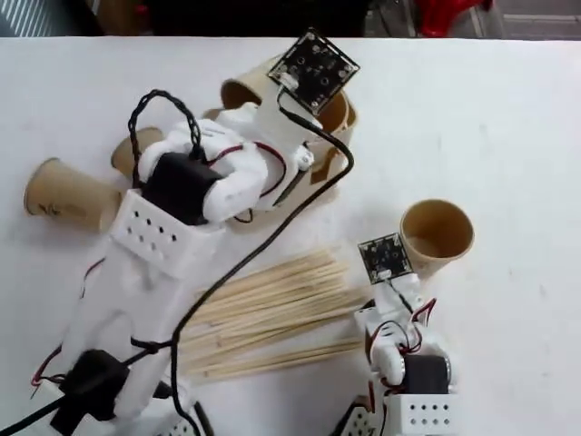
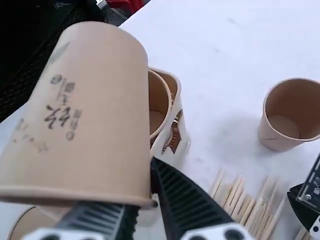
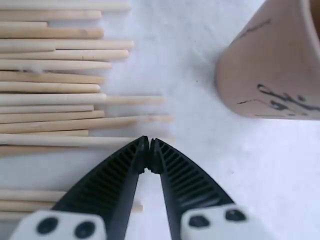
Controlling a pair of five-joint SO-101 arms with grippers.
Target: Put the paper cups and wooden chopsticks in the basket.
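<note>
Left end effector (image 2: 150, 186) is clenched on the rim of a paper cup (image 2: 85, 110), held tilted over what looks like the white basket (image 2: 178, 136), far-centre on the counter (image 1: 508, 118). A couple of nested cups (image 2: 161, 97) already sit in it. My worry: it's a thin rim pinch, so the cup could crumple or slip sideways, and at that tilt it may catch the nested ones and tip the basket rather than drop in.

Right end effector (image 3: 149, 150) is clamped on nothing, just beside the ends of the wooden chopsticks (image 1: 272, 313), which are spread flat, near-centre. Those will roll or scatter if it pokes them closed. An upright cup (image 1: 436, 234) stands right next to it, easy to bump. The black cable (image 1: 238, 263) drapes across the sticks and could drag them.

Two tipped cups (image 1: 68, 193) lie at the far left. Counter's plain white; beyond its far edge it's dark, with a red thing (image 1: 449, 14).
</note>
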